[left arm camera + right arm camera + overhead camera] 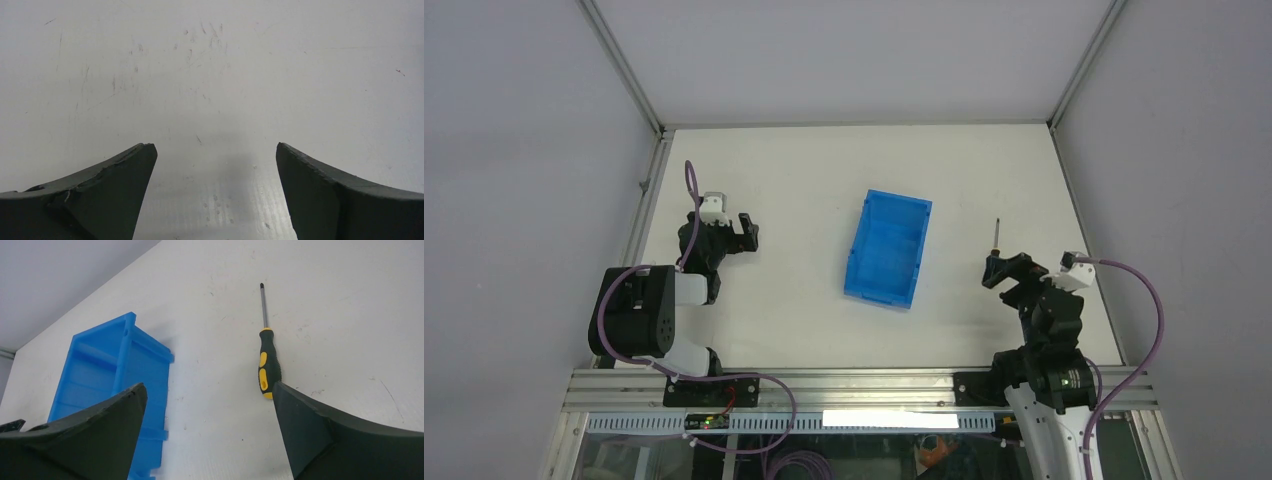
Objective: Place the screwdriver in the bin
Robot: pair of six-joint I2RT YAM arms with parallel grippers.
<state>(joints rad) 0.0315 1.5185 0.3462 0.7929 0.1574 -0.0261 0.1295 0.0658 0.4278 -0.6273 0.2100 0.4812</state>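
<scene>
- Your left gripper sits on the left side of the tabletop, about midway between the near and far edges, with its arm folded back toward its base.
- In the left wrist view both fingers are spread wide. Only bare, scuffed white surface shows between them, so the gripper is open and holds nothing.
- The bin stands near the middle of the tabletop, well apart from the left gripper. It is bright blue with an open top. Its long side runs roughly from far to near, skewed a little so the near end lies further left.
- The screwdriver lies flat on the tabletop to the right of the bin, clearly apart from it and outside it.
- Its thin shaft points toward the far edge and its black-and-yellow handle points back toward the right arm.
- In the top view you see only the shaft, because the handle end is tucked under the gripper's fingers.
- Your right gripper hovers over the handle end of the screwdriver, on the right side of the tabletop.
- In the right wrist view its fingers stand wide apart, open and gripping nothing.
- The butt of the handle shows just at the tip of the right-hand finger. You cannot tell from these views whether they touch.
</scene>
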